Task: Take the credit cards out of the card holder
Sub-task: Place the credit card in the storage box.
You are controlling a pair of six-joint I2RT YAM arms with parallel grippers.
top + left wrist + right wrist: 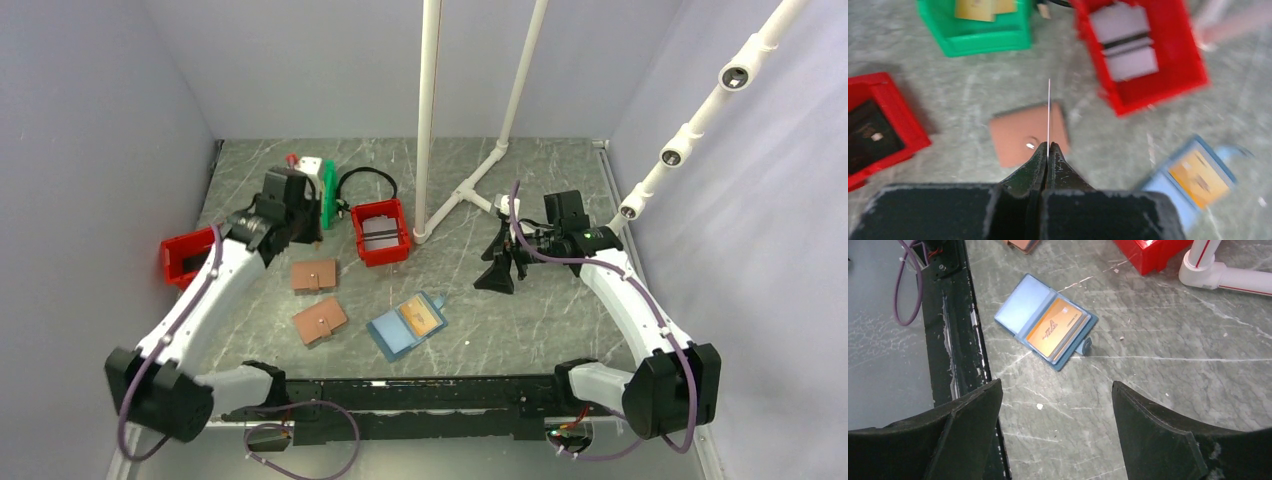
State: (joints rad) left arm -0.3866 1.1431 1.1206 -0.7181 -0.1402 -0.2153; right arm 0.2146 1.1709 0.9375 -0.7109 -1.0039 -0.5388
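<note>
We see the card holder (406, 325) lying open on the worktop (560, 310), near the middle, with a gold credit card (1053, 330) in its pocket. The left pincer (1048, 150) pinches a thin card (1049, 110), seen edge-on. The right pincer (1057, 387) is spread and empty.

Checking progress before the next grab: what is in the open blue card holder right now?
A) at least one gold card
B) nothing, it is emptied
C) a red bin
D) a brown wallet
A: the right wrist view shows a gold card lying in the pocket of the open blue card holder.
</note>
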